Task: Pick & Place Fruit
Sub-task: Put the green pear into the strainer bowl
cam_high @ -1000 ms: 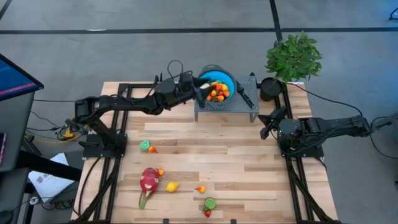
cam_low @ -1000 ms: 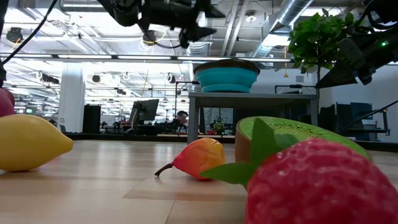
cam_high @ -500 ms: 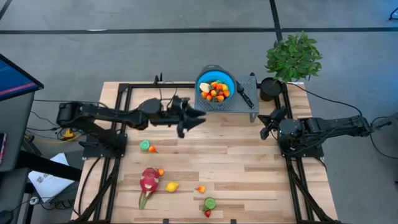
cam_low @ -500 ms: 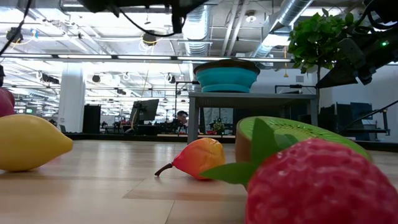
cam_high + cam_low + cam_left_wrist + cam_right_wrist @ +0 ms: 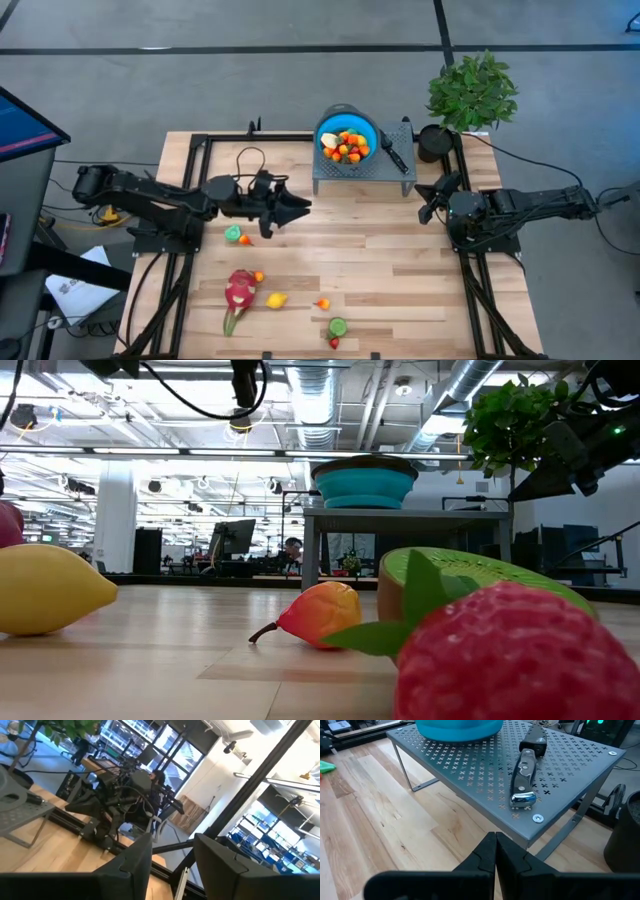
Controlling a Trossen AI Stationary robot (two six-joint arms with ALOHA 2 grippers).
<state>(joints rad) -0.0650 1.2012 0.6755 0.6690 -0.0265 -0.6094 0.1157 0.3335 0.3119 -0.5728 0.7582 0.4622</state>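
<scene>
The strawberry at lower right in the low view is blurred and cut off by the frame's bottom edge.

Open bare wood mid-table, grey perforated stand blocking the far edge, potted plant beside it

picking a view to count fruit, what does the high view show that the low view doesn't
Only the high view shows the whole dragon fruit, the fruit inside the blue bowl, the knife and both arms. Only the low view shows the strawberry close up and the room behind. Both show the bowl, its grey stand, the lemon and the potted plant.
</scene>
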